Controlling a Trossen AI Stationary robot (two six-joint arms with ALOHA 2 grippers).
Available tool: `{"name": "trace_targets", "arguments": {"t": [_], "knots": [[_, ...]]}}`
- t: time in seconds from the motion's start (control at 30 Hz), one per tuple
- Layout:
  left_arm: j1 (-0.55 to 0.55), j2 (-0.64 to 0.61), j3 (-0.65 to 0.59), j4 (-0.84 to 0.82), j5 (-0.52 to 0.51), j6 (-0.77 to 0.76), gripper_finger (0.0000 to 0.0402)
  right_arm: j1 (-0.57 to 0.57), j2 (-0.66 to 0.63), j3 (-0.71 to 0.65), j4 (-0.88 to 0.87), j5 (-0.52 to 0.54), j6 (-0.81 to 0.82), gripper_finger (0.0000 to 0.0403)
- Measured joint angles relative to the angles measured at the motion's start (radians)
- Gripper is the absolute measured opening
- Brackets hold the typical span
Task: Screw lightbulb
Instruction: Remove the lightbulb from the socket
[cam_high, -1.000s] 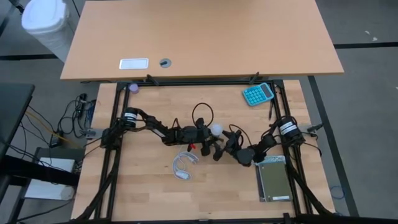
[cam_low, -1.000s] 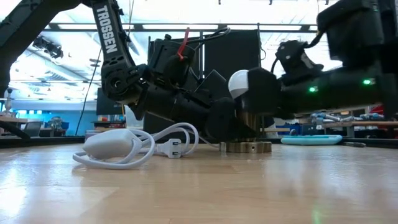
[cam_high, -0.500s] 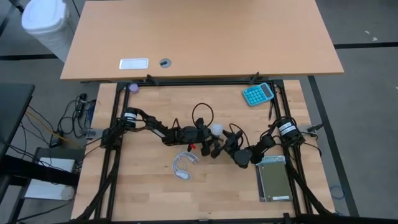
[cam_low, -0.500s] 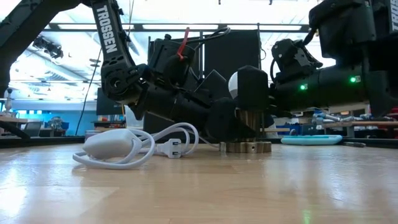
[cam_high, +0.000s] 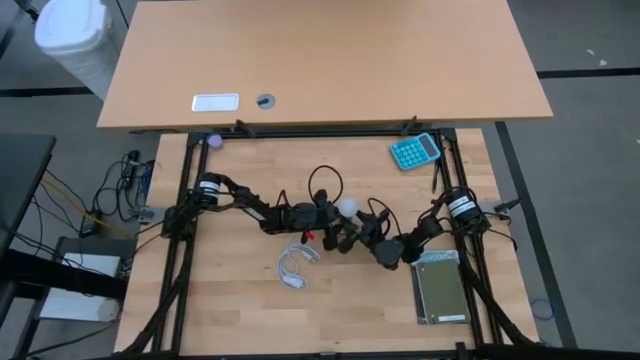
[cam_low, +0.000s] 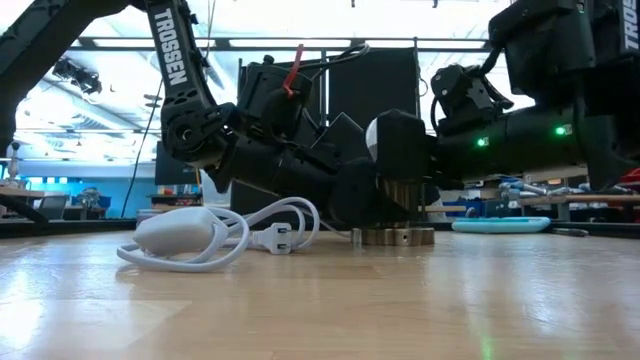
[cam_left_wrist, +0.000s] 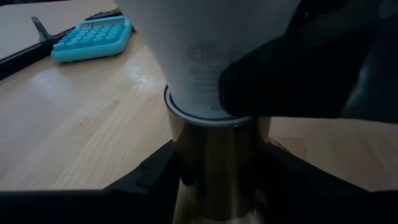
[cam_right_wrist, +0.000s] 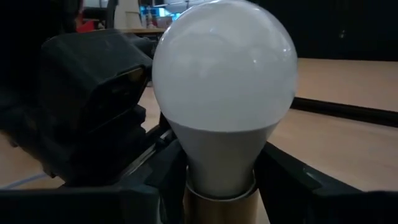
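High view: calculator (cam_high: 415, 151) far corner; cable (cam_high: 297, 266) beside lightbulb (cam_high: 347, 208).

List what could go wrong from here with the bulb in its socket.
1. The right tool grips the lightbulb low on its neck; a hard squeeze or skewed twist may crack or cross-thread it.
2. The left tool clamps the socket; if it slips, the socket may spin with the bulb.
3. The white cable lies close beside and could snag.
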Motion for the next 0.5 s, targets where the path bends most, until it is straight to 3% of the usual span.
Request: {"name": "trace_targets", "arguments": {"t": [0.1, 0.23, 0.5], "knots": [[0.000, 0.000, 0.000, 0.000, 0.017, 0.004, 0.0195, 0.012, 0.000, -0.044, 0.061, -0.046, -0.005, 0.0168], [0.000, 0.000, 0.000, 0.001, 0.080, 0.028, 0.0195, 0.010, -0.002, -0.128, 0.171, -0.187, -0.014, 0.0168], [0.002, 0.000, -0.001, 0.000, 0.177, 0.065, 0.0195, -0.034, -0.042, -0.217, 0.175, -0.431, -0.034, 0.0167]]}}
